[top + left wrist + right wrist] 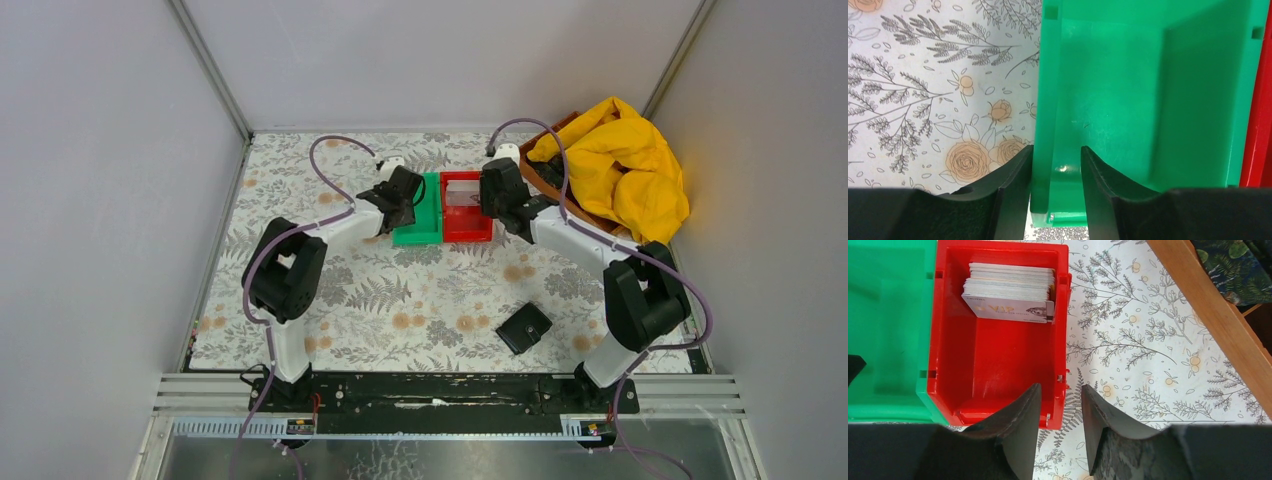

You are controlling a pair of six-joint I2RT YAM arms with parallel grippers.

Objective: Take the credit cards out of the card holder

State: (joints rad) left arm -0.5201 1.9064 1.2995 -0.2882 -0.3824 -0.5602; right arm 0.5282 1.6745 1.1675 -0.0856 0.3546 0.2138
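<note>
Apparently extraction is mostly done. The credit cards (1010,290) sit stacked at the 12 o'clock end of the red bin (1008,360), long axis 9-to-3 across it, a VIP-printed face showing. The card holder (524,327) lies closed and flat, skewed diamond-wise, at 5 o'clock on the floral table (400,300); can't tell if it's empty. The left gripper (1055,150) straddles the green bin (1108,100) wall and the right gripper (1060,387) the red bin's 3 o'clock wall. Both are unclenched with gaps visible. Next: probably reopen the holder and check.
</note>
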